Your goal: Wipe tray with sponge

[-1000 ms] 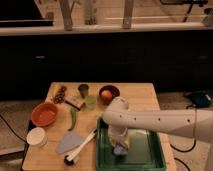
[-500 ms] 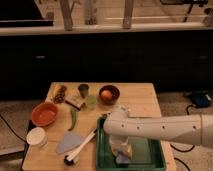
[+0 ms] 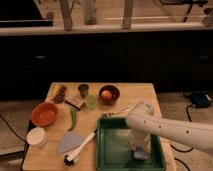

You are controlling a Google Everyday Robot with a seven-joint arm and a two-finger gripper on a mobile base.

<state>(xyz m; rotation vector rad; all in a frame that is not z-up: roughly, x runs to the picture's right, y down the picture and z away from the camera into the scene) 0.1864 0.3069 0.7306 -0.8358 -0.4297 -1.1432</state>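
The dark green tray (image 3: 112, 146) lies at the front right of the wooden table (image 3: 142, 95). My arm comes in from the right and bends down over the tray's right half. The gripper (image 3: 140, 146) points down onto the tray floor near the front right corner. It is shut on the small pale blue-grey sponge (image 3: 141, 154), which touches the tray. The arm hides part of the tray's right rim.
Left of the tray lie a white-handled brush (image 3: 81, 149), a flat grey-blue cloth piece (image 3: 69, 143), a white cup (image 3: 36, 136), an orange bowl (image 3: 45, 114) and a green pod (image 3: 73, 119). Behind stand a dark bowl with an orange fruit (image 3: 109, 94), two small cups and a snack pack.
The gripper has slid the sponge across the tray floor from the left-middle toward the front right corner. The arm has swung to the right. Other objects have not moved.
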